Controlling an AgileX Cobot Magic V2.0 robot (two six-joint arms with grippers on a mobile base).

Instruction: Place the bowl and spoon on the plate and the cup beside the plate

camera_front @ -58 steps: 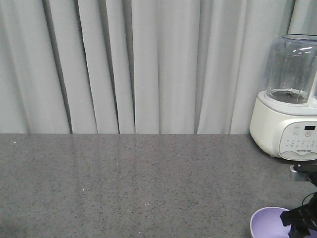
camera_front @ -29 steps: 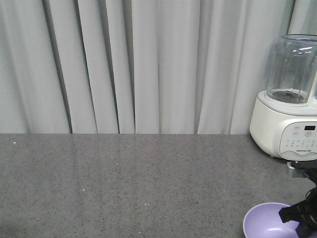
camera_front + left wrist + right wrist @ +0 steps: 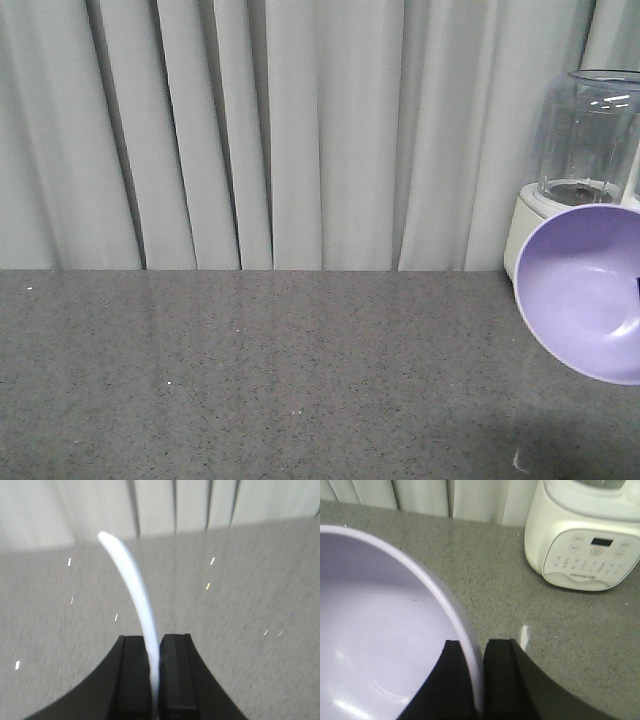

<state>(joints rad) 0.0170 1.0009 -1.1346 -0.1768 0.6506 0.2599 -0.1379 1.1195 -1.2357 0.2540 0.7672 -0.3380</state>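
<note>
Since the frame 0.5 s ago, the bowl [image 3: 585, 300] has left the near right corner of the front view, where it sat low with its opening upward, and risen along the right edge. It now hangs above the countertop [image 3: 250, 370], tipped so that its lavender inside faces the camera. It covers most of the white base of the kitchen appliance [image 3: 590, 130] at the far right. Only the appliance's clear jar and a strip of its base show above and to the left of the bowl. A soft shadow lies on the countertop at the near right, below the bowl. The grey curtain [image 3: 250, 130] hangs along the far edge of the countertop.

In the right wrist view the right gripper [image 3: 475, 647] is clamped on the rim of the bowl [image 3: 380, 630]. 1 black finger stands inside the rim and 1 outside, with the thin wall pinched between them. The bowl fills the left of that view, and the appliance [image 3: 585, 545], with its button panel, stands on the countertop at the far right.

The left wrist view is blurred. There the left gripper [image 3: 155, 647] has its 2 fingers closed on the spoon [image 3: 135, 585]. The spoon shows as a pale thin strip that rises from between them and curves up to the left, ending in a rounded tip over the speckled countertop. Which end of the spoon is gripped cannot be told.
</note>
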